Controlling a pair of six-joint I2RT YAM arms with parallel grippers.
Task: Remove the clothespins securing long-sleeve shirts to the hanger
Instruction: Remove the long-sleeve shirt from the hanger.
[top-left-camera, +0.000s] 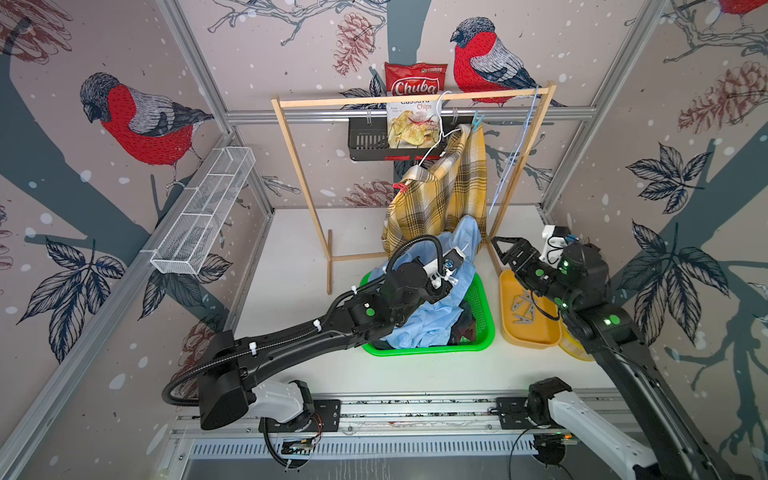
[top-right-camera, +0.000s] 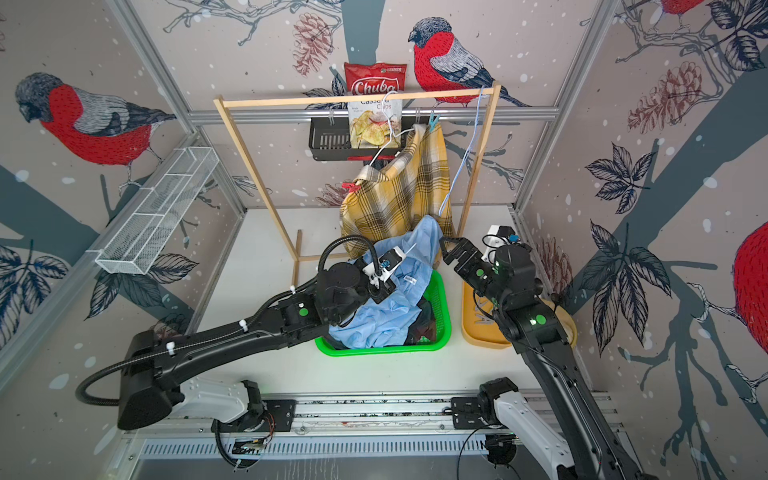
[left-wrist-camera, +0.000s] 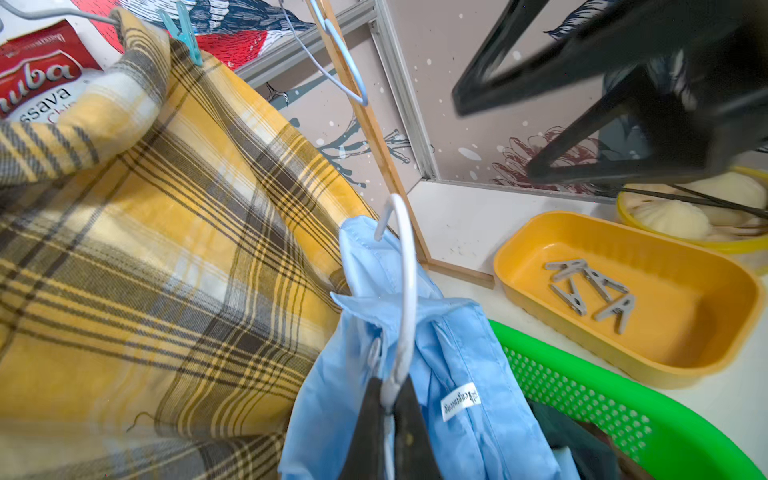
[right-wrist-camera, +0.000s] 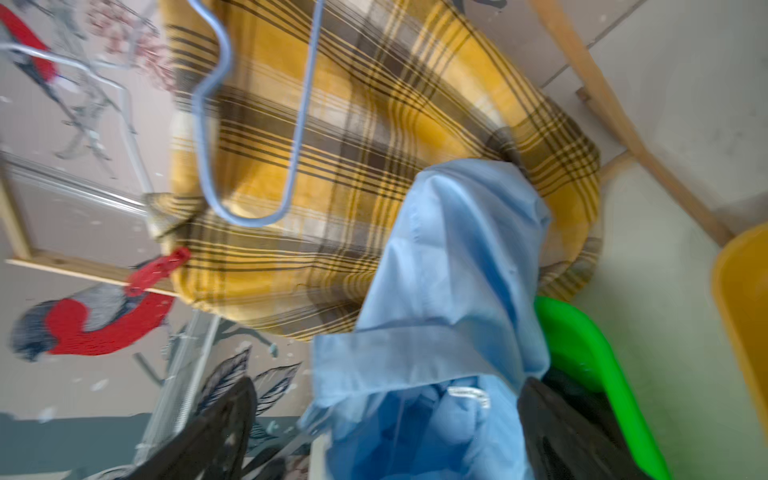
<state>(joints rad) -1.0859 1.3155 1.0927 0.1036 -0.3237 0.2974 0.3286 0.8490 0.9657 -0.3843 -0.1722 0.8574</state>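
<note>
"Which clothespin suits the free arm?"

"The right gripper (top-left-camera: 500, 250), jaws spread and empty, hovers by the right edge of the tabletop (top-left-camera: 299, 291), over the yellow tray (top-left-camera: 510, 332). The light blue clothespin (top-left-camera: 478, 120) lies up and back from it under the rack (top-left-camera: 353, 101) rail, roughly upright on the mustard plaid shirt (top-left-camera: 440, 199)."

"And the left?"

"The left gripper (left-wrist-camera: 388, 390) is pinched on the white hanger (left-wrist-camera: 409, 291) bearing the light blue shirt (top-left-camera: 428, 320) over the green basket (top-left-camera: 482, 332). The red clothespin (top-left-camera: 400, 188) hangs on its side."

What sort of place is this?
Probably a robot test booth, not a home: metal frame posts holding bird-print wall panels, two robot arms on a rail, a wooden clothes rack.
</note>
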